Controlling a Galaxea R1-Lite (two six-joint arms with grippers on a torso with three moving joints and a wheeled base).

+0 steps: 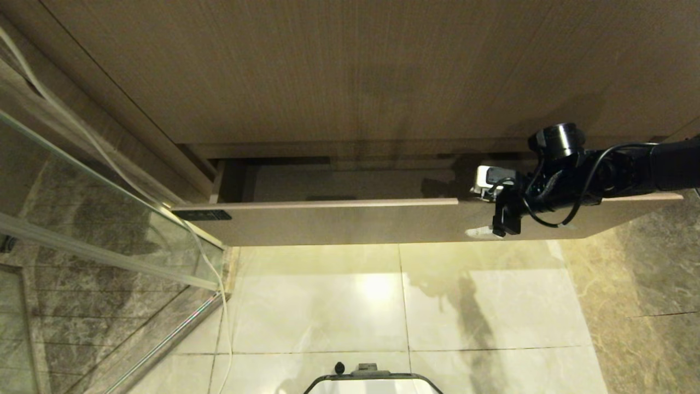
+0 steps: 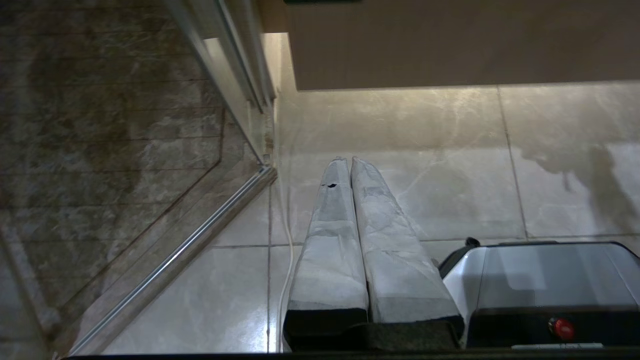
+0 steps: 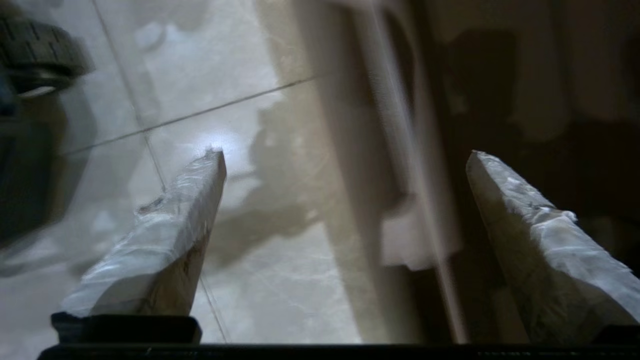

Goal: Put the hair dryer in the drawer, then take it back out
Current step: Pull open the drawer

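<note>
- My right pincer hangs spread and empty over the drawer front edge
- Hair dryer unseen; probably light, slick plastic, so I'd grip its handle

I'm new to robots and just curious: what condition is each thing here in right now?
drawer: pulled partly open, no hair dryer visible inside
right claw: open wide, empty, straddling the drawer's front edge
left claw: shut, empty, parked above the floor
</note>
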